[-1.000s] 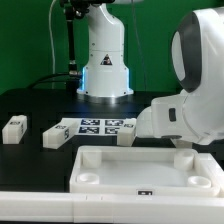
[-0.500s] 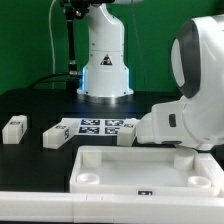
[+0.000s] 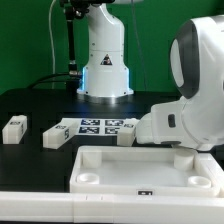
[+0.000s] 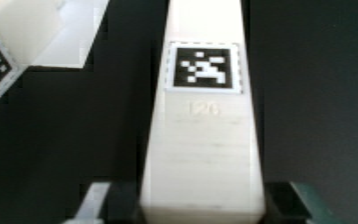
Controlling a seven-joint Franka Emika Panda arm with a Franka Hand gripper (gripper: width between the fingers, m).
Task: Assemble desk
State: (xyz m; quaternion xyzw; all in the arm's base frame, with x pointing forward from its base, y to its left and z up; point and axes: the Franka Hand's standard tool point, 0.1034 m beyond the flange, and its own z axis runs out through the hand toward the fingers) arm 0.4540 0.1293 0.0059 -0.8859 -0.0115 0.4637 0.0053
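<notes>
The white rimmed desk tabletop (image 3: 150, 170) lies at the front of the black table. Two white legs (image 3: 14, 128) (image 3: 56, 135) lie toward the exterior view's left, and a third (image 3: 125, 136) lies beside the marker board (image 3: 95, 127). In the wrist view a fourth long white leg (image 4: 202, 130) with a square marker lies on the black surface. My gripper (image 4: 201, 206) straddles its near end. A finger (image 4: 101, 205) stands on each side, pressed against the leg. In the exterior view my own arm hides the gripper.
The arm's bulky white body (image 3: 190, 90) fills the exterior view's right, above the tabletop's far edge. The robot base (image 3: 105, 60) stands at the back. In the wrist view another white piece (image 4: 51, 35) bearing a marker lies close beside the leg.
The arm's body has sunk slightly in the exterior view. The legs, tabletop and marker board have not moved.
</notes>
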